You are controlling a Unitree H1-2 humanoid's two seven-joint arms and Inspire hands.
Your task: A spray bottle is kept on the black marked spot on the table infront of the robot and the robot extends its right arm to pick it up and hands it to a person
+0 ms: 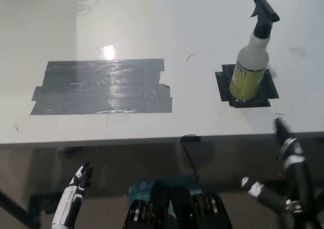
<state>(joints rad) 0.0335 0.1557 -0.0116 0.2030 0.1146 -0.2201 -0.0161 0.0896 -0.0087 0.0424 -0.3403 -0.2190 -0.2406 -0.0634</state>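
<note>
While the spray bottle (250, 62) stands upright on its small black marked spot (246, 90) on the desk (152, 37), the black right hand (286, 173) is raised at the desk's near edge, empty, with its fingers spread apart. The bottle is ahead of that hand and a little toward the robot's left, well apart from it, with the desk edge between them. Its black trigger head points away from the hand, toward the far side.

The step in hand looks like the opening reach. To do it well, the hand should probably stay clear of the desk edge and travel forward at the height of the bottle's pale body, not the narrow neck. Keeping the fingers wide until they surround the body should avoid knocking the tall, light bottle over. A grip around the labelled middle would likely hold steadiest and leave the top free for the person to take.

A large patch of grey tape (101, 87) lies far to the left of the right hand and plays no part. The white left hand (73, 196) rests low, below the desk, fingers loosely parted and holding nothing.
</note>
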